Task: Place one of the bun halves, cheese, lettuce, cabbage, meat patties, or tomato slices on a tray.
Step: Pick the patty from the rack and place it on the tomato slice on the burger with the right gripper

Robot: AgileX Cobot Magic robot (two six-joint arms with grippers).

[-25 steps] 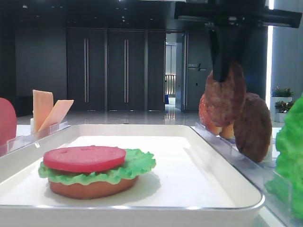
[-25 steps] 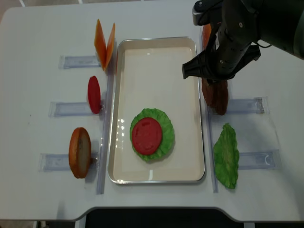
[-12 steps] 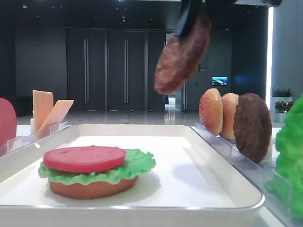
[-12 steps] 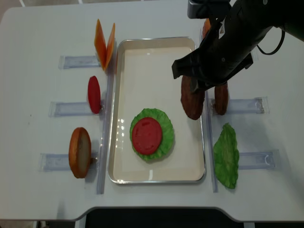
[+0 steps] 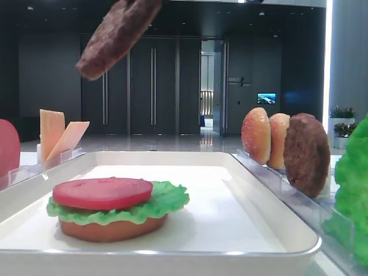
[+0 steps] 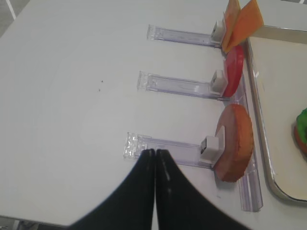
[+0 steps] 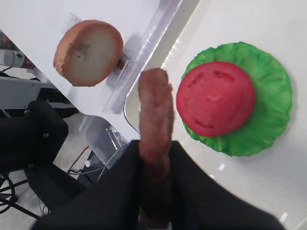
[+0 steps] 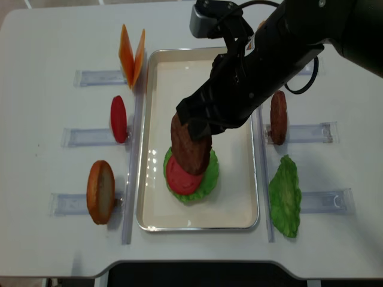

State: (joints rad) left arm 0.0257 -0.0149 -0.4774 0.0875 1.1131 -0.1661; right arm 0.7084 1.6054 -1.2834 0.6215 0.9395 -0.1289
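The white counter [image 8: 48, 119] carries the tray [image 8: 155, 89], where a tomato slice [image 8: 179, 176] lies on lettuce [image 8: 210, 173] over a bun half [image 5: 109, 229]. The right gripper [image 7: 154, 158] is clamped on a meat patty [image 8: 189, 146], holding it tilted in the air above that stack. The left gripper [image 6: 155, 153] has its jaws pressed together, empty, near a bun half [image 6: 235, 141] in its rack.

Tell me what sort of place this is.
Probably a demo table in an office lobby: toy burger parts stand in clear racks around a white tray, and tall dark doors and a glossy floor lie behind.
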